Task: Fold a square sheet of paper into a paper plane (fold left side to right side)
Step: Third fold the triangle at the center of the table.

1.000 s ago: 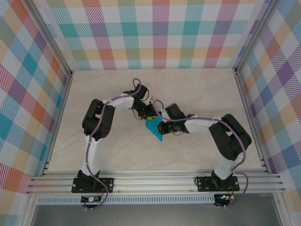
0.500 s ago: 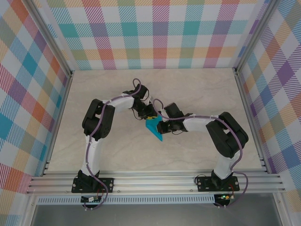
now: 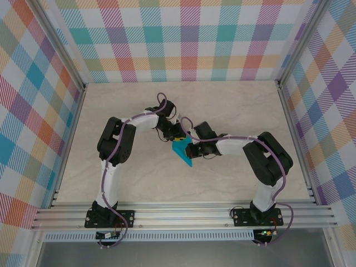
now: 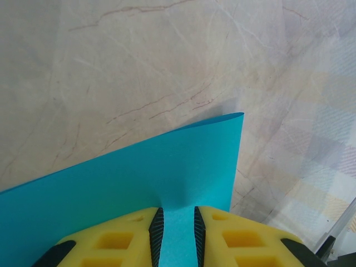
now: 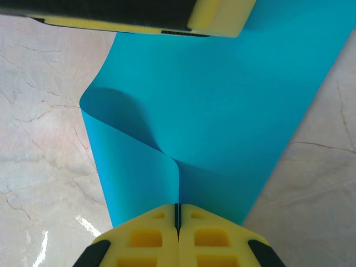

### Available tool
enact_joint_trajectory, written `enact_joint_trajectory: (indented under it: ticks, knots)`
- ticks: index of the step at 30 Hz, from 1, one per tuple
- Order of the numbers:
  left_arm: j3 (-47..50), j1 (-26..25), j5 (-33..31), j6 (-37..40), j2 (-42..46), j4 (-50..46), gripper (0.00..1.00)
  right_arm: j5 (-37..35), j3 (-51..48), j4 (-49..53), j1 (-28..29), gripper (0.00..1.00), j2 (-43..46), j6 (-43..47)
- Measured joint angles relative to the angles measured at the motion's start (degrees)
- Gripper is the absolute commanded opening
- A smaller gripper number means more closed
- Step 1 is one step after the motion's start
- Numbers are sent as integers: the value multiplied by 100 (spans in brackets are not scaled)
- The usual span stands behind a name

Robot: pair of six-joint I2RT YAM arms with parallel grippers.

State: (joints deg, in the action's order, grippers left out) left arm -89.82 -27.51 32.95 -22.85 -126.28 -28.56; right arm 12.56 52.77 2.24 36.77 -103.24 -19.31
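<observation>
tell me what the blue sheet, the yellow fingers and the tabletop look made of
Blue sheet: thin matte paper; it bows in a soft loop.
Yellow fingers: moulded plastic or rubber, hollow-celled, smooth.
Tabletop: glossy marble-look slab, veined with glare; stone or laminate, unclear.

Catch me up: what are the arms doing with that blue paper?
Both arms meet at the middle of the table over the paper. The right gripper is shut on one edge, pinching a layer that curls over the rest. The left gripper sits across from it, jaws slightly apart with paper in the gap; whether it grips is unclear. No plane yet.
</observation>
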Motion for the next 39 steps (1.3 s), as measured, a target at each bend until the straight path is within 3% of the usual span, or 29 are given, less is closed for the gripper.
enact_joint_trajectory:
  ticks: [13, 27, 32, 35, 39]
  knots:
    - [0, 0, -2, 2, 0, -2, 26, -2, -39, -52, 0, 0, -2, -68]
    - [-511, 149, -22, 343, 0, -752, 44, 20, -37, -48, -4, 0, -22, -87]
    - [-356, 376, 2, 343, 94, -726, 32, 50, -37, -50, -4, 0, -28, -90]
    - [236, 448, 61, 269, 509, -614, 24, 63, -35, -50, -11, 0, -33, -87]
    - [1150, 476, 221, 70, 1246, -363, 20, 63, -33, -50, -11, 0, -33, -87]
